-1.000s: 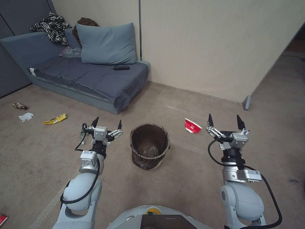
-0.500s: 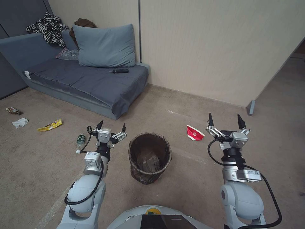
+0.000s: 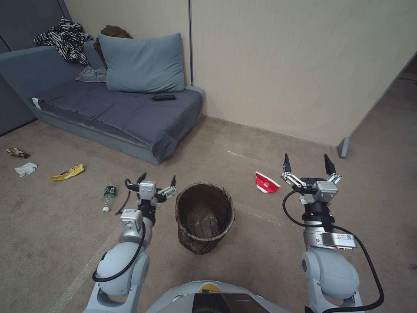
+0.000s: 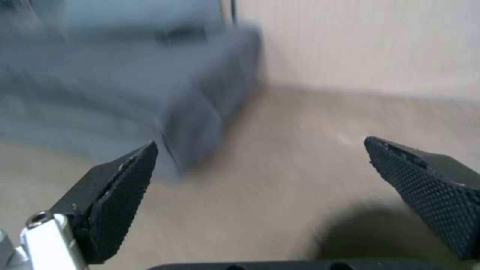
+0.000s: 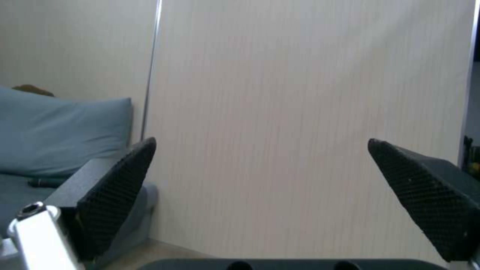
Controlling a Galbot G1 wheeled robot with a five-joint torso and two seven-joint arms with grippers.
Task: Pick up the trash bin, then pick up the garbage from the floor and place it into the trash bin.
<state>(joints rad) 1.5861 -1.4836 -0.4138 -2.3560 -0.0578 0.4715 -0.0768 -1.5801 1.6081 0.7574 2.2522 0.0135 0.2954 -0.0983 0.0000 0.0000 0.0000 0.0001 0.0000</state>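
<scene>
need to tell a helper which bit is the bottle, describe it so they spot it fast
From the grey sofa, look down to the carpet before it. The bottle lies there, left of the left gripper, clear with a green label, unlike the flat yellow wrapper nearby.

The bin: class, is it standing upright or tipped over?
Upright. The bin stands on the carpet with its round, bag-lined mouth facing up, between the open left gripper and open right gripper.

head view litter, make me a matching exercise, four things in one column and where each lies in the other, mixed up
Things:
1. red paper cup
2. clear bottle
3. trash bin
4. yellow wrapper

Places:
A. between the two arms
B. floor ahead of the sofa, beside the white tissue
C. floor just left of the left gripper
D. floor near the right gripper

Pairs: 1-D, 2-C, 3-A, 4-B
</scene>
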